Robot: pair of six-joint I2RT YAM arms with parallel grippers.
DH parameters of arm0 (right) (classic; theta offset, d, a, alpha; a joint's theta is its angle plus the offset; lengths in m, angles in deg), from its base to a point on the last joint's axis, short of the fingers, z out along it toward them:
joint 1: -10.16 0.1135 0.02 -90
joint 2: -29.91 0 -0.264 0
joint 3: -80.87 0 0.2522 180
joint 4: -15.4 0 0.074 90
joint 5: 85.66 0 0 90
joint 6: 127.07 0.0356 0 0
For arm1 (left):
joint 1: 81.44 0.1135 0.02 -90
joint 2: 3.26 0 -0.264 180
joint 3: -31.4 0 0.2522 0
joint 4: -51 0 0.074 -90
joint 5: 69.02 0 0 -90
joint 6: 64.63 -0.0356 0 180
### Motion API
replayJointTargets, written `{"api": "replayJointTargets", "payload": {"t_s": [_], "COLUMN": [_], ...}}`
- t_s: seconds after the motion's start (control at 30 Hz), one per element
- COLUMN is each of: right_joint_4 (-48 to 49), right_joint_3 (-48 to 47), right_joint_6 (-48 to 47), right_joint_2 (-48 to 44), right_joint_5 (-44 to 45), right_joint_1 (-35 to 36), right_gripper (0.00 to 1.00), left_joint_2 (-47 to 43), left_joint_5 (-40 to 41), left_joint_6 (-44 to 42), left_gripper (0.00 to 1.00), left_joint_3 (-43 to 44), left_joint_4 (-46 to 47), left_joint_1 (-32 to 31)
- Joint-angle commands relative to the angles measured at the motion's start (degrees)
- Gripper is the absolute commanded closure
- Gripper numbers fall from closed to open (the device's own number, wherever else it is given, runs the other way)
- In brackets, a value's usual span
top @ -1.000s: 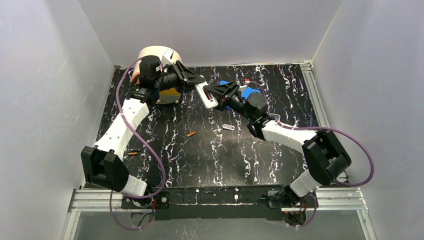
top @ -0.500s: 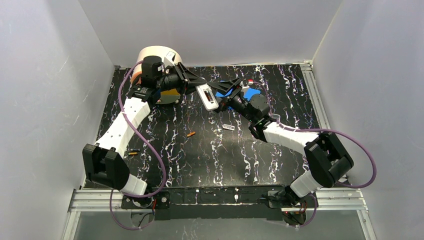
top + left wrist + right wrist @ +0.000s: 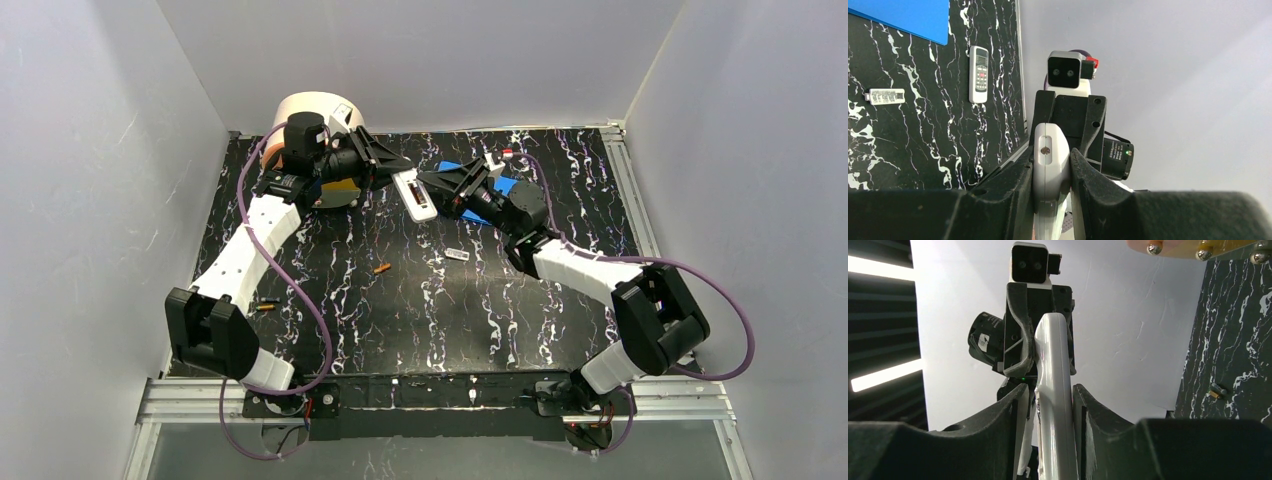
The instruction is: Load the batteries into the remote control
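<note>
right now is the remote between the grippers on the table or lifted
Lifted: the left gripper clamps an end of the white remote, the right gripper is part open around it, and both wrist views show wall behind it.

The white remote control (image 3: 415, 194) hangs tilted above the table's (image 3: 400, 320) far middle (dark slot on top). An orange battery (image 3: 382, 268) lies mid-table; a second battery (image 3: 265, 306) lies near the left edge.
</note>
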Motion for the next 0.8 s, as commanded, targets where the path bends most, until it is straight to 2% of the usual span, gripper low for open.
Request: {"api": "replayJointTargets", "payload": {"t_s": [0.0, 0.43, 0.63, 0.77], "right_joint_4": [1.71, -2.84, -6.41, -6.50], "right_joint_3": [-4.17, -6.63, -7.83, -7.61], "right_joint_6": [-6.55, -11.21, -13.59, -13.60], "right_joint_2": [-1.24, -0.39, -0.56, -0.76], "right_joint_5": [-4.37, -7.59, -8.05, -7.96], "right_joint_1": [-0.52, -0.56, -0.56, -0.54], "right_gripper": [0.55, 0.54, 0.70, 0.76], "left_joint_2": [-0.25, 0.66, 1.38, 1.42], "left_joint_5": [-1.85, -1.83, -2.01, -2.02], "left_joint_6": [-0.57, -0.42, -0.39, -0.35], "left_gripper": [1.00, 1.00, 1.00, 1.00], "left_joint_3": [1.64, 2.63, 3.83, 3.83], "left_joint_4": [-0.42, -1.29, -1.91, -1.79], "left_joint_1": [0.02, 0.04, 0.01, 0.08]}}
